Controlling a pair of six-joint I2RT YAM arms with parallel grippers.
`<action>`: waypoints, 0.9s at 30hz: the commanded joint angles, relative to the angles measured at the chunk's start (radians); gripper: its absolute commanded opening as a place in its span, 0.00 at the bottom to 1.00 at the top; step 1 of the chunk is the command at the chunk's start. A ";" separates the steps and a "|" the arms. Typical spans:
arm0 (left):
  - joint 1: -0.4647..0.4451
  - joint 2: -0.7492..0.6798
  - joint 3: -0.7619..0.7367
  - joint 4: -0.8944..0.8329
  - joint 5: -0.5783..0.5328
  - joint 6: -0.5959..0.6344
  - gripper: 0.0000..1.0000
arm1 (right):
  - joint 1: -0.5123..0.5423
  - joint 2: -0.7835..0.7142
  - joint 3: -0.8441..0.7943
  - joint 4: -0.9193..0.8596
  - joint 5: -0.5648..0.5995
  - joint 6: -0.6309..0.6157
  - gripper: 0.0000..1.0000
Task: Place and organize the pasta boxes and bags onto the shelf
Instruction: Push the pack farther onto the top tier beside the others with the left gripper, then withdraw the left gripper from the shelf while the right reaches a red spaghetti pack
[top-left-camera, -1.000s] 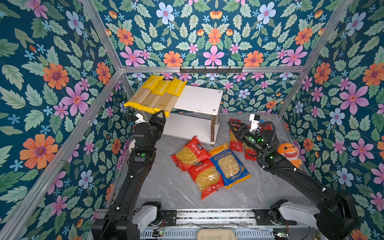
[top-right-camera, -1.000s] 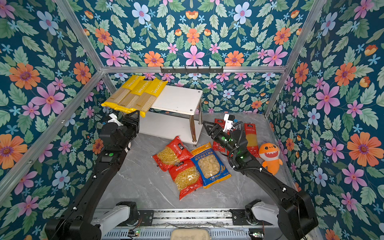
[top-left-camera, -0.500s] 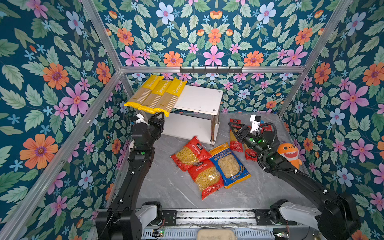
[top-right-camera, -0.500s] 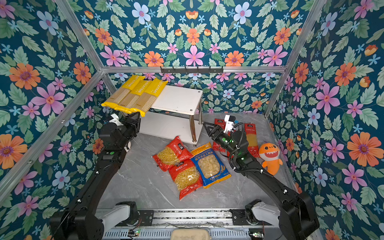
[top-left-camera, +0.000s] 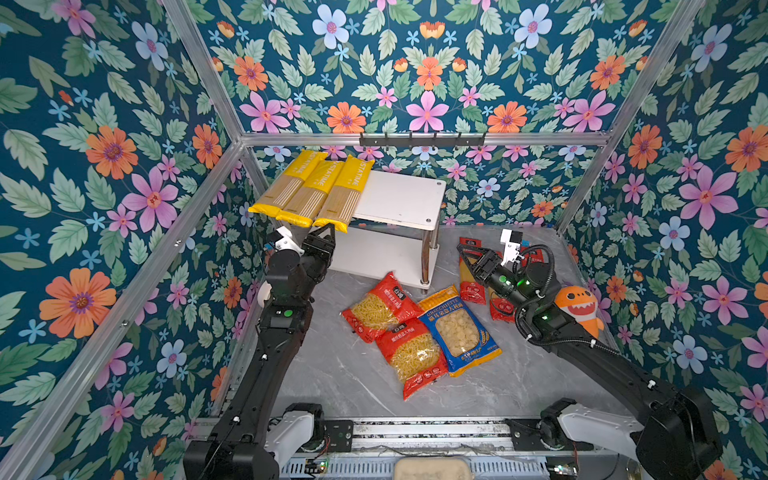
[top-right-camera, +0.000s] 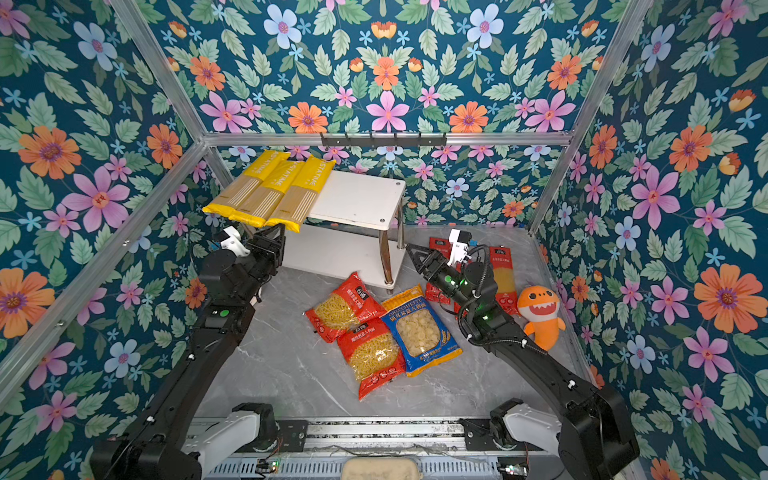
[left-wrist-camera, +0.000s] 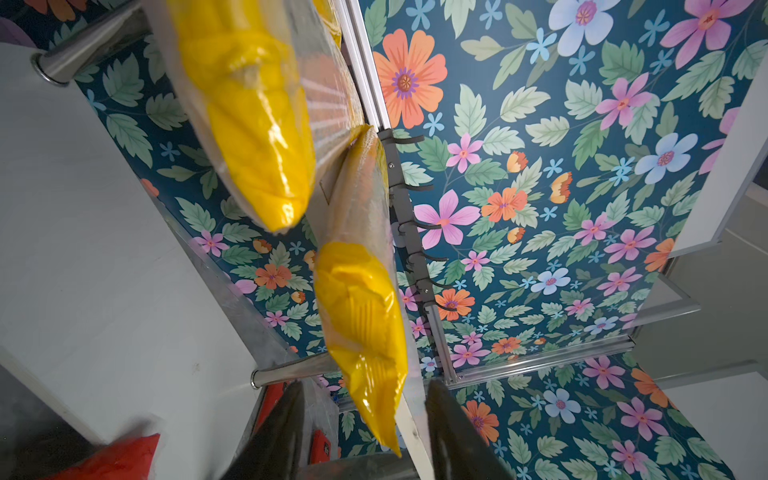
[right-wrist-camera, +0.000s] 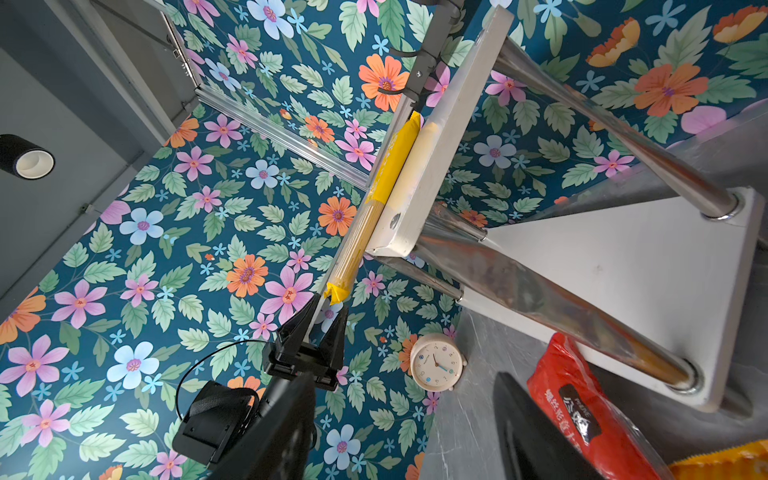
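Nearest, two red bags (top-left-camera: 382, 305) and a blue bag (top-left-camera: 459, 332) lie on the floor (top-left-camera: 345, 374). Right gripper (top-left-camera: 464, 254) hovers empty, jaws apart. Left gripper (top-left-camera: 325, 231) points level, jaws apart beneath three yellow spaghetti packs (top-left-camera: 311, 191) overhanging the shelf (top-left-camera: 401, 197)'s top board.

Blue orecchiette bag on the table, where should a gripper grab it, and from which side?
Probably the orange seal at its near end, from above on the right gripper's side. The blue orecchiette bag lies flat, so its middle offers little to pinch; its left edge crowds a red pasta bag, while the near end and right edge lie free.
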 joint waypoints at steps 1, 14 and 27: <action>0.024 -0.029 -0.006 -0.061 -0.017 0.038 0.56 | 0.000 -0.006 0.005 0.014 -0.004 -0.005 0.68; 0.036 -0.125 0.075 -0.244 -0.010 0.322 0.68 | 0.000 -0.010 0.030 -0.210 0.021 -0.092 0.68; -0.568 -0.077 -0.186 0.038 -0.297 0.481 0.66 | -0.002 -0.039 0.023 -0.450 0.128 -0.196 0.67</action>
